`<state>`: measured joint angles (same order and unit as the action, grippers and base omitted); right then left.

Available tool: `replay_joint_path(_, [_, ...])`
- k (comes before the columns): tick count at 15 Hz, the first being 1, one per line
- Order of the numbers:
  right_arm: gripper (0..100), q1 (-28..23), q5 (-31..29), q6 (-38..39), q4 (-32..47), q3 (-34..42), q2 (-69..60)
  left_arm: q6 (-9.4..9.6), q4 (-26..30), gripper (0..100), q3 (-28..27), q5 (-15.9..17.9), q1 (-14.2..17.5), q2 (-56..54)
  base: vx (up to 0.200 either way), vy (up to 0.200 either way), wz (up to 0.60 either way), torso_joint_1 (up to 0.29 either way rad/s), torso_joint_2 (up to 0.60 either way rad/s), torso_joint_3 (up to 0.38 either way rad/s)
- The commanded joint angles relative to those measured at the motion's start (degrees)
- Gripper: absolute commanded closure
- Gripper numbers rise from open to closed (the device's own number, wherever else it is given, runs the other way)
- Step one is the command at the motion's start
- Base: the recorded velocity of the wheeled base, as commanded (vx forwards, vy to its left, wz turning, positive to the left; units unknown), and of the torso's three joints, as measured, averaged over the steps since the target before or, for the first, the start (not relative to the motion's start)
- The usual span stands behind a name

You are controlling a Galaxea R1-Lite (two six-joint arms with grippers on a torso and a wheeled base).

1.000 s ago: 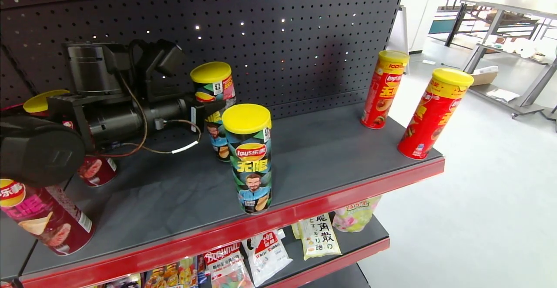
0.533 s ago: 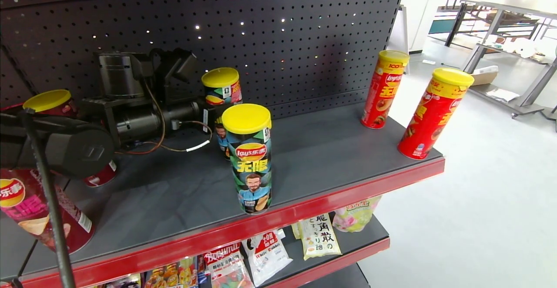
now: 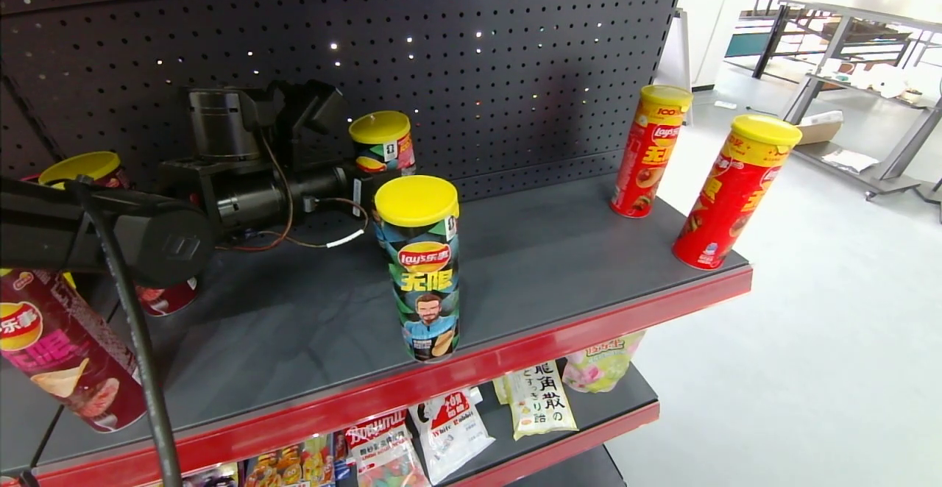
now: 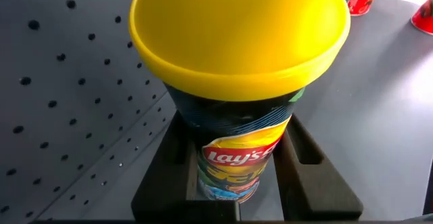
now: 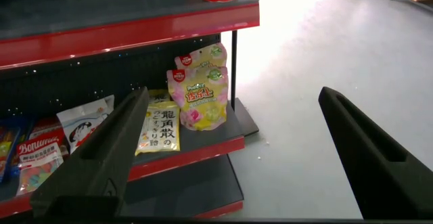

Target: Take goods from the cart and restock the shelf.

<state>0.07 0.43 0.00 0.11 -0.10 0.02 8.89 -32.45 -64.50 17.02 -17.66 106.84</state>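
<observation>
At the back of the shelf, our left gripper, clamped on the can, has carried it nearer the pegboard; we judge release comes next. Our right gripper hangs spread, empty.

Shelf deck, matt dark grey with a glossy red front lip; pegboard, matt black perforated metal sheet; chip can, glossy printed wrap under a smooth yellow plastic lid; snack bags, shiny crinkled film.
</observation>
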Motion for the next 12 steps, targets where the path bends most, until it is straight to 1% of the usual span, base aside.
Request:
replay_joint_path(1, [0, 0.01, 0.01, 0.0, -0.02, 0.1, -0.02, -0.01, -0.07, 100, -0.1, 0.03, 0.0, 0.48, 0.0, 0.0, 0.0, 0.0, 0.0, 0.0])
replay_joint_path(12, [0, 0.01, 0.01, 0.0, -0.02, 0.1, -0.02, 0.08, 0.02, 100, 0.6, 0.03, -0.27, 0.92, 0.0, 0.0, 0.0, 0.0, 0.0, 0.0])
